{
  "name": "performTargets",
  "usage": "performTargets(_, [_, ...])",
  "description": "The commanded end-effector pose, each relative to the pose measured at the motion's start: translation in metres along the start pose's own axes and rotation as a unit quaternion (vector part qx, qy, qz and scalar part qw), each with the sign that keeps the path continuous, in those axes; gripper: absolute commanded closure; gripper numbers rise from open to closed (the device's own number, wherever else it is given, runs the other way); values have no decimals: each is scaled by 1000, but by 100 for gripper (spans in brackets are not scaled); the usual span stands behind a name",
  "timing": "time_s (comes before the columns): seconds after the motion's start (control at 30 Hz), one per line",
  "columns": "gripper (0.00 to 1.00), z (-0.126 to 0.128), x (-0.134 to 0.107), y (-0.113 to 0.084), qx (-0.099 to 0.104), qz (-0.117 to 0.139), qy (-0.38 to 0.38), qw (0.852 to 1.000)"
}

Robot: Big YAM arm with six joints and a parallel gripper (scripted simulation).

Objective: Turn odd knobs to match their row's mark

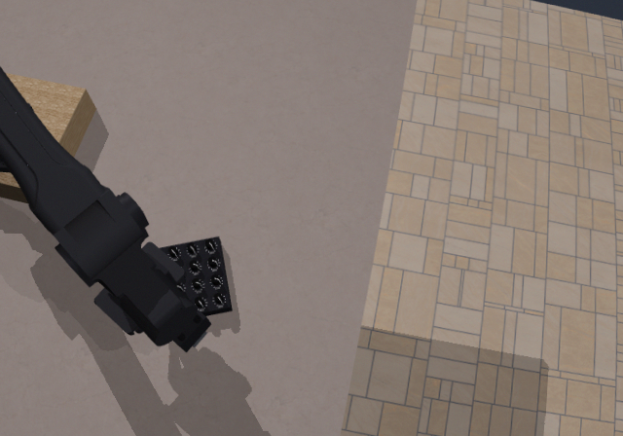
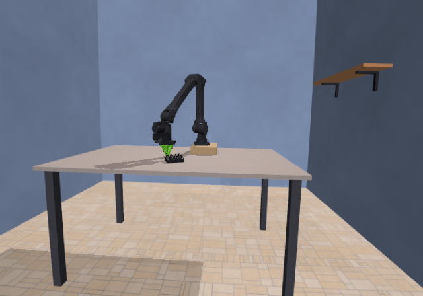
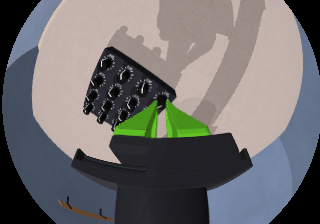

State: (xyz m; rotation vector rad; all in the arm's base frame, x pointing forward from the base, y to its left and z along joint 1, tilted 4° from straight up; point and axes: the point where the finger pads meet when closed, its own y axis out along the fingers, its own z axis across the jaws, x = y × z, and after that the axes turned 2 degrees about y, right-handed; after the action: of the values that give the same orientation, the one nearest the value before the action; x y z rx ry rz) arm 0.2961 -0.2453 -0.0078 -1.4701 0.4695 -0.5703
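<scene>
The black knob box (image 1: 204, 274) (image 2: 176, 160) (image 3: 135, 66) stands flat on the table. Its knobs have white lines and rings of marks. My green-fingered gripper (image 2: 167, 155) (image 3: 161, 103) points down at one end of the box. Its fingertips are nearly together, one on each side of a corner knob (image 3: 161, 99), and it appears shut on that knob. The fingers partly hide this knob and its line. In the top view the arm hides the fingertips and part of the box. I cannot read the printed names or make out the socket.
The arm's base stands on a wooden block (image 1: 75, 101) (image 2: 203, 149) behind the box. Other knobs (image 3: 144, 87) (image 3: 132, 102) stand close beside the fingers. The table's edge (image 2: 170, 173) lies beyond the box. A shelf (image 2: 358, 73) is on the right wall.
</scene>
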Motion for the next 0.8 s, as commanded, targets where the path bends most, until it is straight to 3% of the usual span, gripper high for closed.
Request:
performTargets(0.0, [92,-3,14,-8,-6,-20,77,997])
performTargets(0.77, [92,-1,14,-8,1,-20,276,961])
